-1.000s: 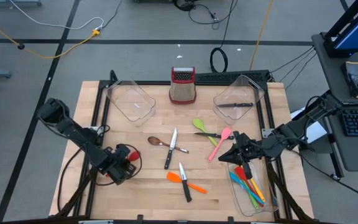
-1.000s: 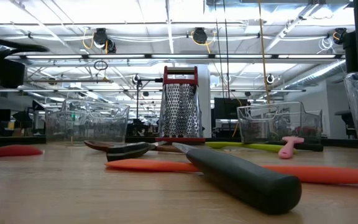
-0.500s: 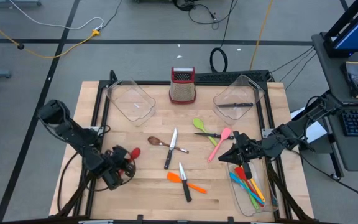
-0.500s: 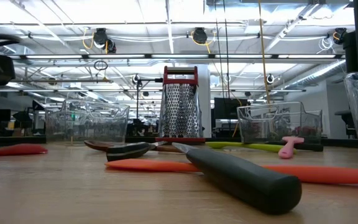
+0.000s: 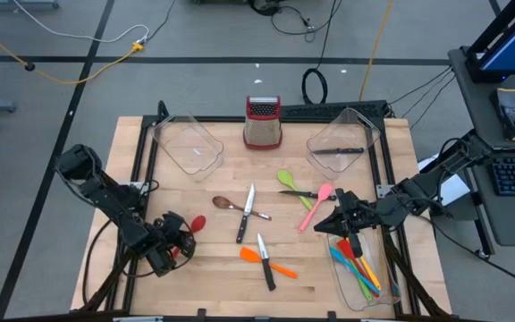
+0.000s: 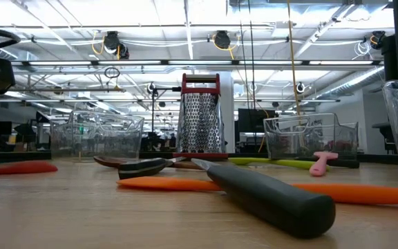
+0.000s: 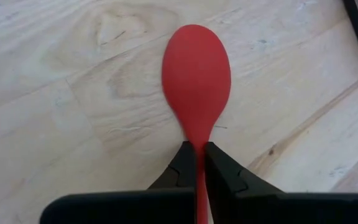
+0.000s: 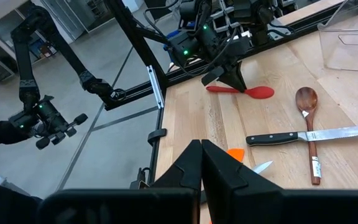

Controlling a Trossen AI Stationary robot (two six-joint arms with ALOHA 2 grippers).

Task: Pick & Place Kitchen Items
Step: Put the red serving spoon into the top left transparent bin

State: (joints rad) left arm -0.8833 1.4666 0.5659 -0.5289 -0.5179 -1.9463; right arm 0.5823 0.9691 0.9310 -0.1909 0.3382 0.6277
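L gripper (image 7: 197, 167) was low at the table's (image 5: 222, 286) near-left part, pinched tight on the red spoon's (image 7: 196, 81) handle; spoon lay flat on the wood. R gripper (image 5: 354, 241) had fingers closed w/ nothing in them, over the near-right bin (image 5: 340, 279). Some knives & grater (image 5: 263, 122) sat farther back.

Black-handled knife (image 6: 271, 197) across orange spatula (image 6: 361, 193)

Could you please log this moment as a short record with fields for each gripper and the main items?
left gripper: shut on the red spoon handle, at the table left side
right gripper: shut, empty, beside the near right bin
far right bin: one black-handled knife
grater: upright, far edge
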